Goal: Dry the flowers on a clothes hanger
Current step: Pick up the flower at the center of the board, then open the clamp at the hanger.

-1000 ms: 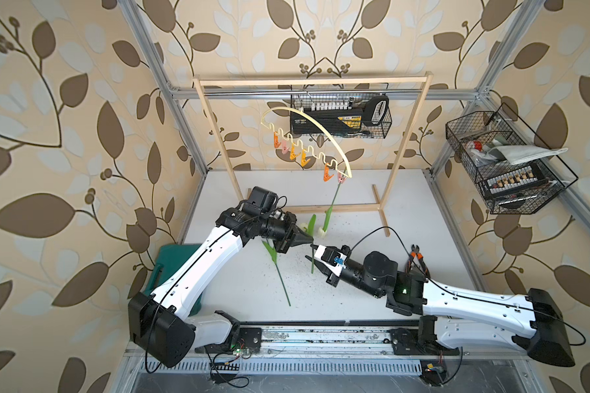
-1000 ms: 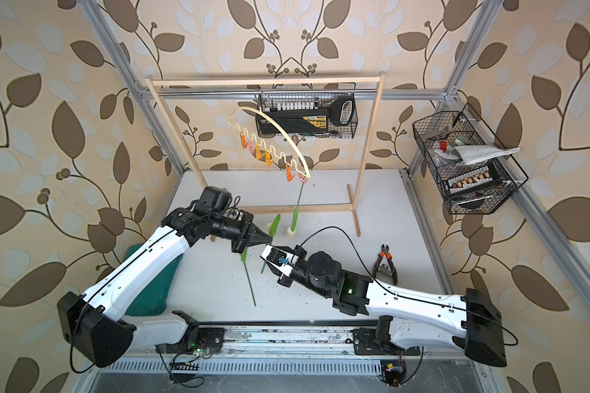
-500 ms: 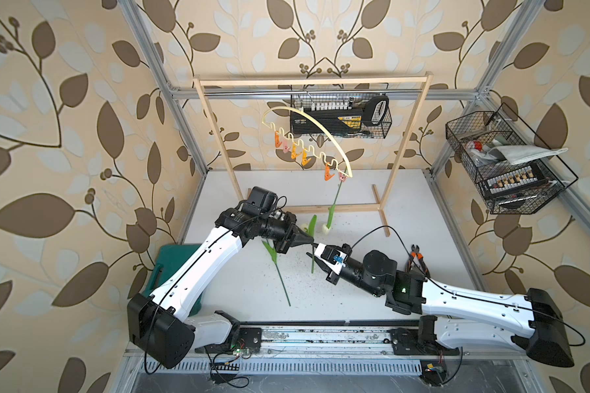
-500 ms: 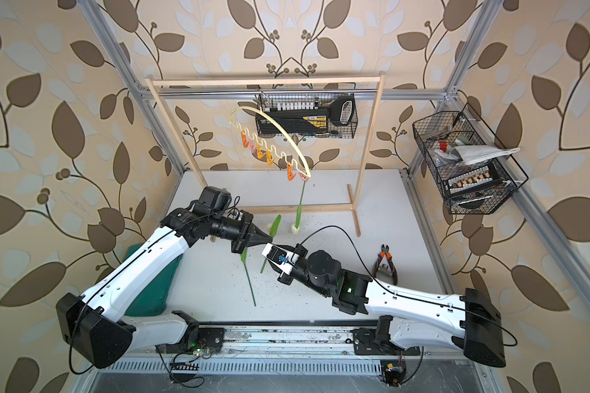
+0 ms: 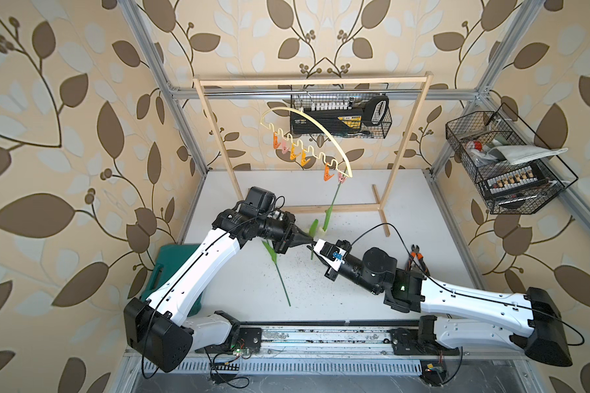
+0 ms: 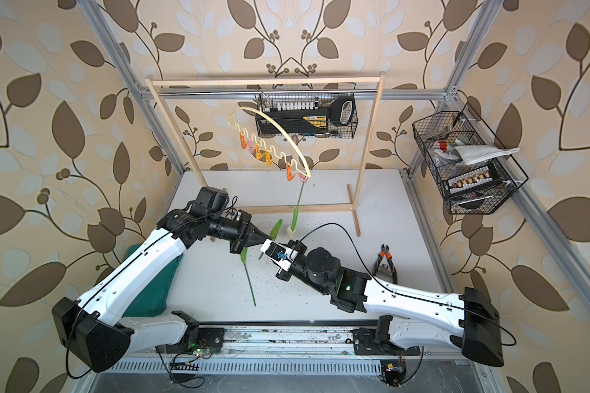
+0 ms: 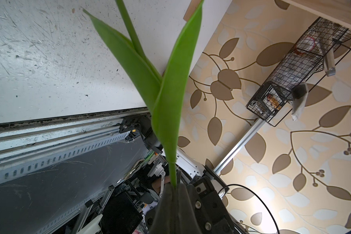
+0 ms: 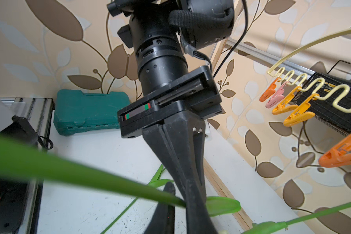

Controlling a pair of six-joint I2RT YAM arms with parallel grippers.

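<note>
Above the middle of the surface (image 5: pixel 406 211), the left gripper (image 7: pixel 175 185) has its jaws clamped on the green stem of one tulip (image 7: pixel 170 101). The right gripper (image 5: pixel 317 244) meets it tip to tip from the right, and those jaws are slightly apart, though whether they are closing or still I cannot tell. A second tulip (image 5: pixel 333 199) hangs head down from the pink peg (image 5: pixel 342 177) at the right end of the clothes hanger (image 5: pixel 333 139) on the far rack (image 5: pixel 310 80), and a third tulip (image 5: pixel 279 275) lies on the surface beside the left gripper.

light: bright, even, soft shadows | top views: sharp, edges bowed | right wrist: near leaf (image 8: pixel 49 168) blurred
</note>
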